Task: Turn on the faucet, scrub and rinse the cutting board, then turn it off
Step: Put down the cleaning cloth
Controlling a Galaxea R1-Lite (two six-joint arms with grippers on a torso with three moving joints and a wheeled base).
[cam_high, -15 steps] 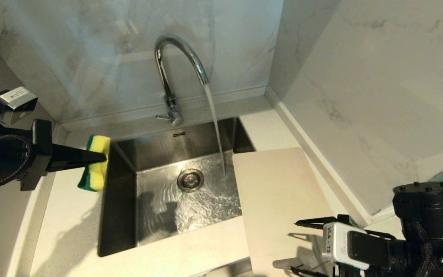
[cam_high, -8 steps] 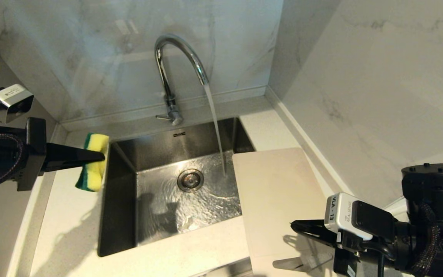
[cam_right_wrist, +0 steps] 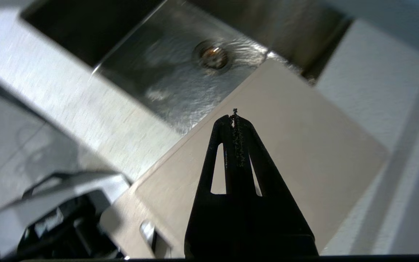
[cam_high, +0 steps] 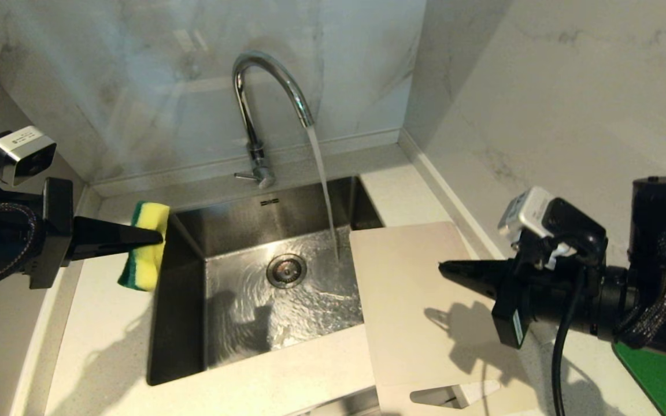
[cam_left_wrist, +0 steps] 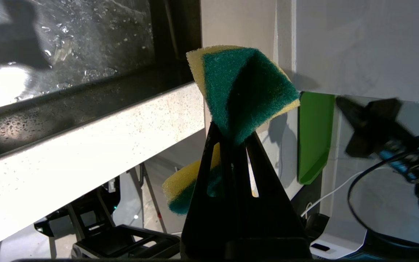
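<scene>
Water runs from the tall chrome gooseneck faucet (cam_high: 263, 110) at the worktop's back edge, the thin beige rectangular cutting board (cam_high: 414, 300) lies at the sink's (cam_high: 177, 323) right rim, the left gripper (cam_high: 156, 236) pinches a yellow-green sponge (cam_high: 143, 245), and the right gripper (cam_high: 443, 268) hovers over the board, jaws closed, empty.

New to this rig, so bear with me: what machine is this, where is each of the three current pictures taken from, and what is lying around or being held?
It is a two-armed robot at a kitchen sink. One picture looks down from its head; the others come from cameras on each wrist, behind the fingers.

The faucet is running into the basin. The cutting board lies flat on the counter at the right, one edge over the sink.

The left gripper, beside the sink's left rim, is shut on a yellow and green sponge. The right gripper hangs above the board, shut and empty; its wrist view shows the fingers pressed together. A green mat shows at the far right.
</scene>
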